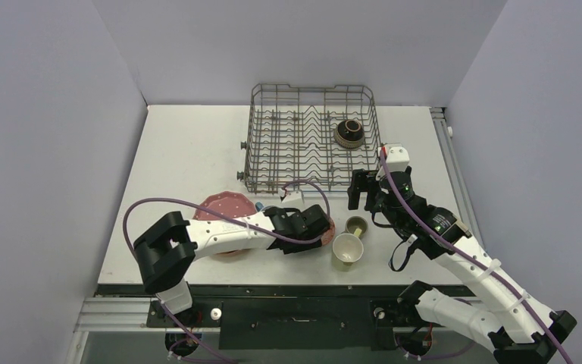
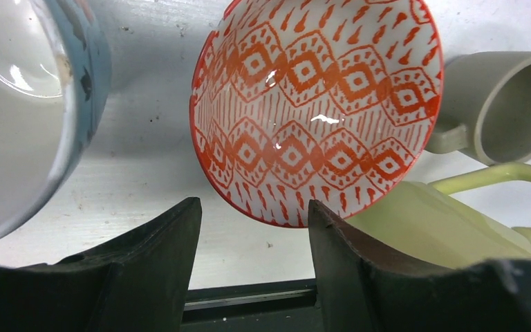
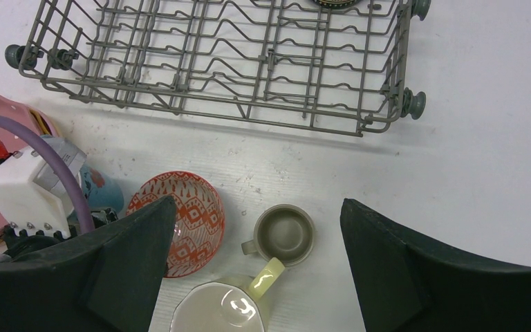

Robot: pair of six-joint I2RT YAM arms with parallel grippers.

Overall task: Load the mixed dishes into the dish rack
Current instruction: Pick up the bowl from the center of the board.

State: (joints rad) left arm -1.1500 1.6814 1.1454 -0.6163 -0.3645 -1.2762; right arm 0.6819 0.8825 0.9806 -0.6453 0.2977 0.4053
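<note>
Pale lavender walls are seen around a white, scuffed surface. At 12 o'clock on it lies the dish rack, a grey wire basket with rows of upright tines. 1 dark-brown bowl is lodged toward its 2 o'clock corner; the other rows are bare.

The remaining dishes are gathered at 6 o'clock of the rack. A red patterned dish, white with orange-red diamonds and a red rim, is set on the surface. At its 3 o'clock a small olive mug is found upright, handle turned toward the dish. A pale-yellow mug is placed just beside both, at 5 o'clock of the dish. A blue dish with a glossy white inside is crowded against the red dish's 9 o'clock side. A pink white-dotted plate is partly covered by the left arm.

The left arm is stretched low from 7 o'clock across the pink plate, a purple cable looped over it. The left tool is held over the red dish, fingers apart, nothing pinched; the dish's near rim is met by 1 finger in view. The right arm is bent at the elbow and raised. The right tool is spread wide above the mugs, holding nothing.
</note>
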